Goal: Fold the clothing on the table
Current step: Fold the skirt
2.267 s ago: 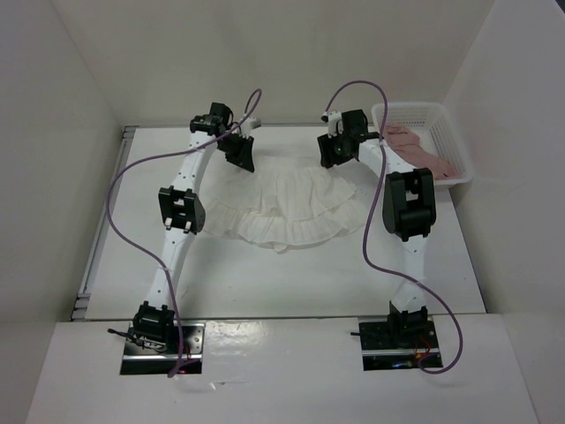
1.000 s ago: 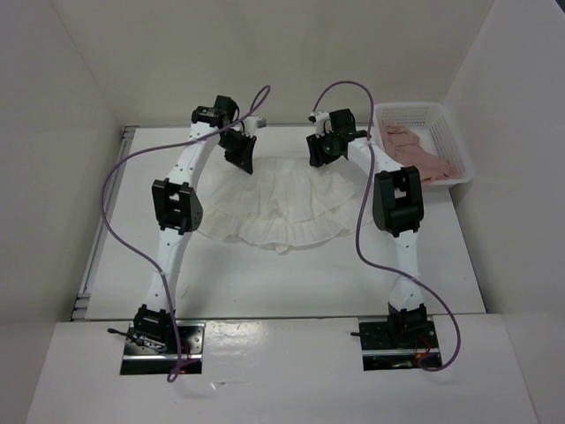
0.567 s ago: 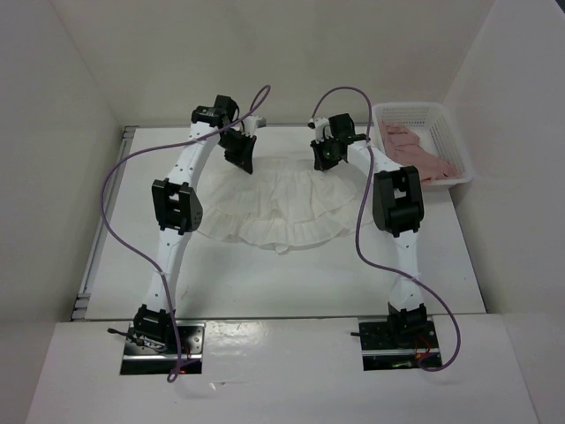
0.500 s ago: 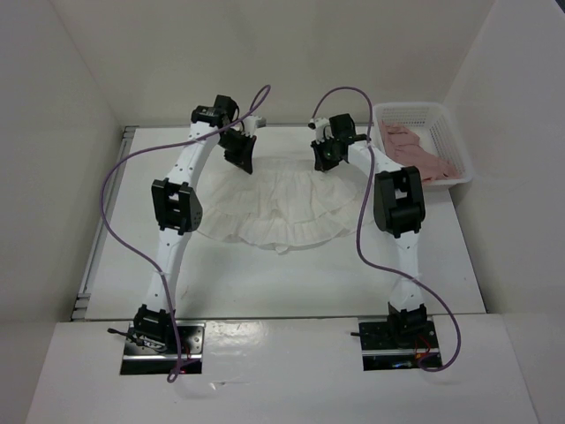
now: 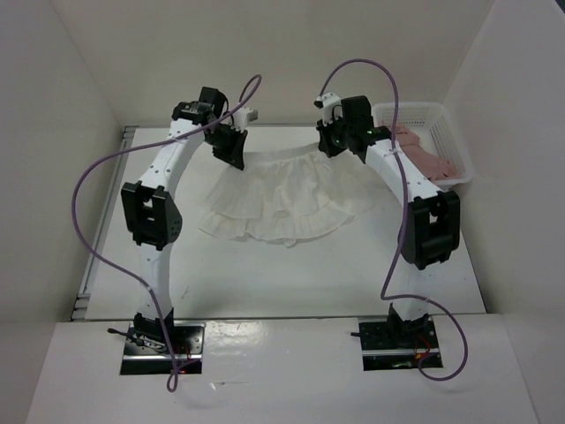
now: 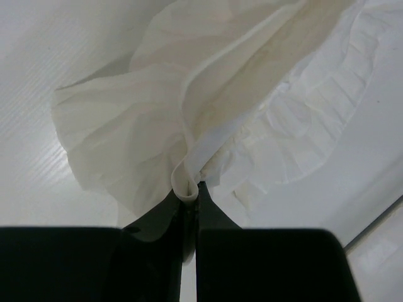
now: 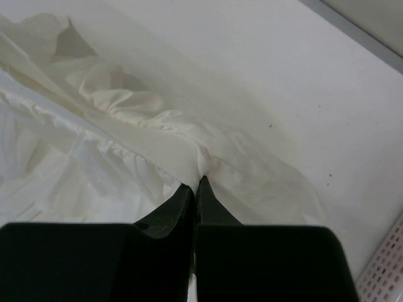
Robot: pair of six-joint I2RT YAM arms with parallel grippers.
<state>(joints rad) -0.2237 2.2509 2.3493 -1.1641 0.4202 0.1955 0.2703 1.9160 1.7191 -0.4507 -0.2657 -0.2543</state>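
The clothing (image 5: pixel 278 199) lies at upper centre of the desk (image 5: pixel 265 283), with its far edge held raised. The left pincer (image 6: pixel 190 192) is clamped shut on one end of that edge, the right pincer (image 7: pixel 196 182) on the other. No fold is completed. The first fold is probably being prepared.

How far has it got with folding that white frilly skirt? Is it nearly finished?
Not nearly. Done: the left claw and the right claw are each pinched shut on the far edge of the white ruffled fabric skirt. In hand: that edge is stretched between them, while the rest lies spread on the white table. Left: no fold shows yet.
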